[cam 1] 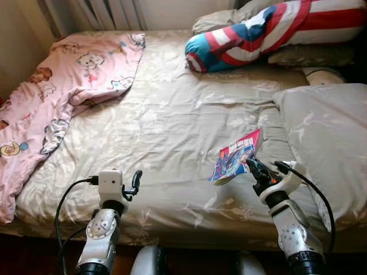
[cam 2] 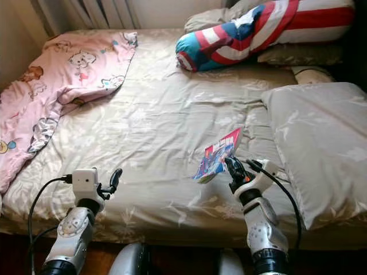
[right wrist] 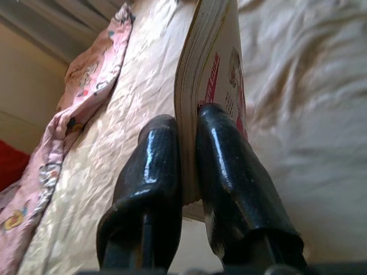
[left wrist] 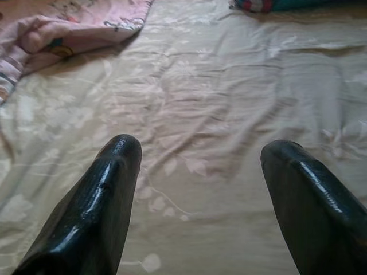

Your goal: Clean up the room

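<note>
The right gripper has its fingers clamped on a thin book near the bed's front edge; lift it slowly and level. Left gripper fingers apart, idle.

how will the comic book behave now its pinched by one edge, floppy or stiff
Probably floppy: the comic book looks thin and soft-covered, and the right gripper is shut on just its near edge, so the far end may droop. It likely weighs little. In the right wrist view its pages fan slightly, so they may splay or slip.
</note>
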